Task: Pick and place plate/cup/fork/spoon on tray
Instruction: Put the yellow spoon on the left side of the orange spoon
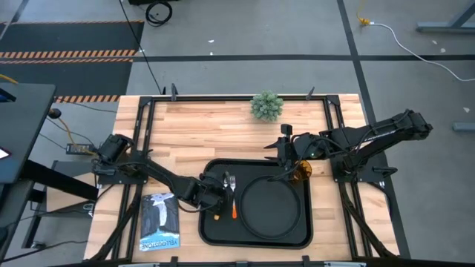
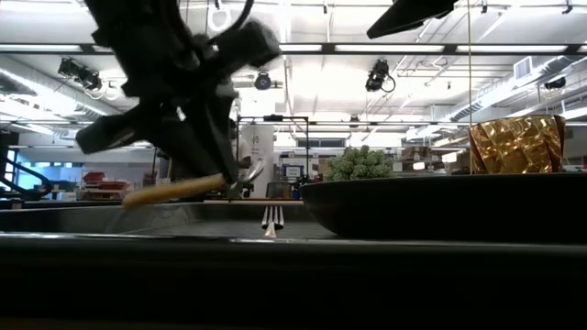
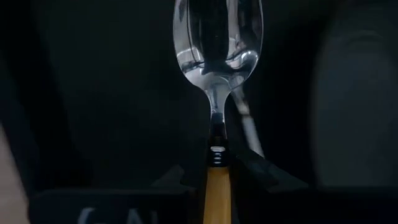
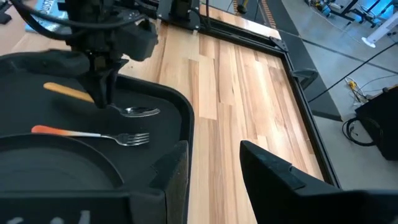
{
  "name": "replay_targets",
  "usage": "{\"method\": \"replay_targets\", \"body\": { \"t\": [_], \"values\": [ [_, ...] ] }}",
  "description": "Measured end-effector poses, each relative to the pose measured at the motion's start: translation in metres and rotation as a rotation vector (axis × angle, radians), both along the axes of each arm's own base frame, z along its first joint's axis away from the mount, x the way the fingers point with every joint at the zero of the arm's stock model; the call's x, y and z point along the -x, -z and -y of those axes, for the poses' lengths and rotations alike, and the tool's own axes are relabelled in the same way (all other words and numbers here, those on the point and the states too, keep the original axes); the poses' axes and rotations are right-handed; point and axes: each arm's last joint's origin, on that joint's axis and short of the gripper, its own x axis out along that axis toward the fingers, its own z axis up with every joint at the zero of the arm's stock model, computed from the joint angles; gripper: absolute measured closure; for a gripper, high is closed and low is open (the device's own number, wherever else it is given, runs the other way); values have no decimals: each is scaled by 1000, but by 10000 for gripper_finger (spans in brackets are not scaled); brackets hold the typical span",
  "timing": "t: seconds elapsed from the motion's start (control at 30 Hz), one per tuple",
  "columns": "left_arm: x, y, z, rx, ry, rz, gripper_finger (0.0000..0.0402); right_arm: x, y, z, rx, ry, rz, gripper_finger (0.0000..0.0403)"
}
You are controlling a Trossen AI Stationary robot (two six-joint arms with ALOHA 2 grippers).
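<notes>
The black tray (image 1: 211,230) lies at the table's near middle. On it rest the round black plate (image 1: 272,208) and the orange-handled fork (image 1: 232,197), tines toward the far edge. Over the tray's left part, beside the fork, my left gripper (image 1: 214,195) is shut on the spoon (image 4: 140,112). The amber cup (image 1: 303,172) stands at the tray's far right corner; I cannot tell whether it is inside the rim. My right gripper (image 4: 211,168) hangs open just left of the cup, above the tray's far edge, with nothing between its fingers. My left gripper pinches the spoon's wood-coloured handle (image 3: 217,190) between its two fingers, at the end next to the metal neck. The fingers (image 4: 102,84) slant down from above and cross the spoon. The spoon is nearly level, its bowl (image 3: 217,43) out ahead of the fingers, and in the low view it hangs clear of the tray floor.
A small green potted plant (image 1: 266,106) stands at the table's far edge. A dark booklet (image 1: 159,221) lies on the wood left of the tray. Bare wood lies between the plant and the tray. Black frame rails run along the table's sides.
</notes>
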Motion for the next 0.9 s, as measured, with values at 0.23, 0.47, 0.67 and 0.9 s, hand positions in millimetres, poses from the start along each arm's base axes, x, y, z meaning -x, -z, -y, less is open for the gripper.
{"method": "replay_targets", "body": {
  "t": [0.23, 0.47, 0.67, 0.9],
  "values": [
    [-3, 18, 3, 29, -26, -42, 343, 0, 0, 0, -1, 0, 3, 250],
    [-3, 18, 2, 30, -45, -41, 342, 0, 0, 0, 0, 0, 2, 250],
    [-3, 18, 2, 28, -48, -37, 329, 0, 0, 0, -1, 0, 2, 250],
    [-3, 18, 2, 28, -48, -37, 298, 0, 0, 0, 0, 0, 2, 250]
  ]
}}
